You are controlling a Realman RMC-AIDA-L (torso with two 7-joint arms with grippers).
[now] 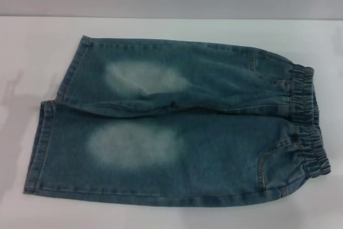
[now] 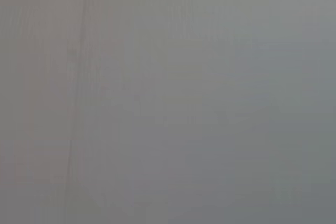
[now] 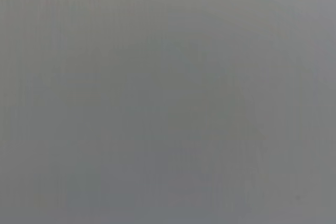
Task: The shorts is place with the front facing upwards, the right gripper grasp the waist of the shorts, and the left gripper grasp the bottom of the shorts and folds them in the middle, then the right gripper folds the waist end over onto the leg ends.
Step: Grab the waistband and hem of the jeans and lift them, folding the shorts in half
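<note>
Neither the left gripper nor the right gripper appears in any view, so whether their fingers are spread or closed cannot be told; both wrist cameras show only a featureless grey surface, and no arm reaches into the head view.

The white table (image 1: 177, 30) fills most of the head view, and the shorts (image 1: 177, 138) lie flat and unfolded on it, front up, spread sideways across its middle. Two pale faded patches mark the legs, one on the far leg (image 1: 143, 77) and one on the near leg (image 1: 131, 146). The waist of the shorts (image 1: 306, 119), a puckered elastic band, forms the shorts' right end, with a curved pocket seam (image 1: 270, 162) just inside it. The leg ends (image 1: 43, 143), straight and hemmed, form the shorts' left end, the near one lying farther left than the far one. No label or writing can be read on the denim.
</note>
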